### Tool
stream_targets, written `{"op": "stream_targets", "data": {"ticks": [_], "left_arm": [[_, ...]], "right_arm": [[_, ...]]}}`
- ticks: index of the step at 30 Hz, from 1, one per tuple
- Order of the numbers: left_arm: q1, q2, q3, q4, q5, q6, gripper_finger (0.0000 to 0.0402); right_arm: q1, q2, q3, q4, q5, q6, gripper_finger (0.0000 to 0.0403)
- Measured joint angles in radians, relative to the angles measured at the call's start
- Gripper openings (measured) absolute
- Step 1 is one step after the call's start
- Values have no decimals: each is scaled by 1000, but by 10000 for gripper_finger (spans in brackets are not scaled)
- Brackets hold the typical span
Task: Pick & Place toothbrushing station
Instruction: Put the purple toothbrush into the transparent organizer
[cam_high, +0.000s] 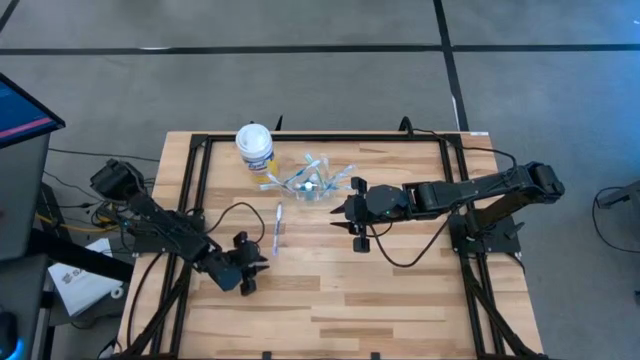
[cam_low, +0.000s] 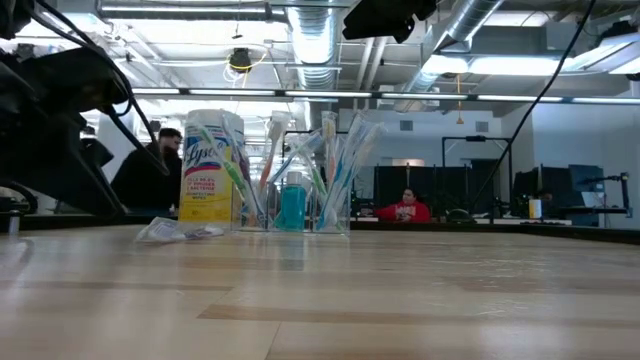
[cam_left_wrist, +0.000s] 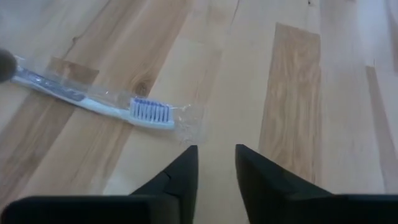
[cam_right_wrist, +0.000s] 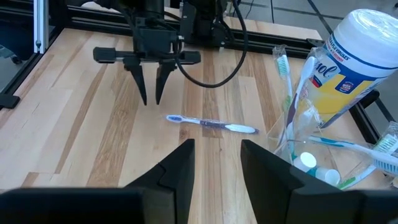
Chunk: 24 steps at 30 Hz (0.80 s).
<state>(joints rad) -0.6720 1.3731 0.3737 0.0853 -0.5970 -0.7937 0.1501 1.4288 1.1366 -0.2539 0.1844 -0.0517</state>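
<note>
A toothbrush in a clear wrapper (cam_high: 277, 228) lies flat on the wooden table (cam_high: 400, 290), also seen in the left wrist view (cam_left_wrist: 124, 107) and the right wrist view (cam_right_wrist: 211, 124). My left gripper (cam_left_wrist: 216, 158) is open and empty, low over the table just short of the brush's head; the right wrist view shows it pointing down (cam_right_wrist: 151, 99). The clear cup (cam_high: 312, 185) stands at the far middle with several toothbrushes and a blue tube (cam_low: 291, 205) upright in it. My right gripper (cam_right_wrist: 217, 155) hovers open beside the cup.
A white-lidded yellow canister (cam_high: 255, 148) stands just left of the cup, close to the far edge. A black frame (cam_high: 200, 150) runs around the table. A black cable (cam_high: 400, 255) loops below the right arm. Bare wood spreads over the near half.
</note>
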Motion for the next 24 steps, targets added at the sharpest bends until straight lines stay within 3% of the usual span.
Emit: {"op": "stream_targets", "data": {"ticks": [7,24], "left_arm": [[0,0,0,2,-23,-51,139],[6,158,3,77,-65,-144,122]], "right_arm": [[0,0,0,0,0,0,121],[0,0,0,1,0,0,121]]}}
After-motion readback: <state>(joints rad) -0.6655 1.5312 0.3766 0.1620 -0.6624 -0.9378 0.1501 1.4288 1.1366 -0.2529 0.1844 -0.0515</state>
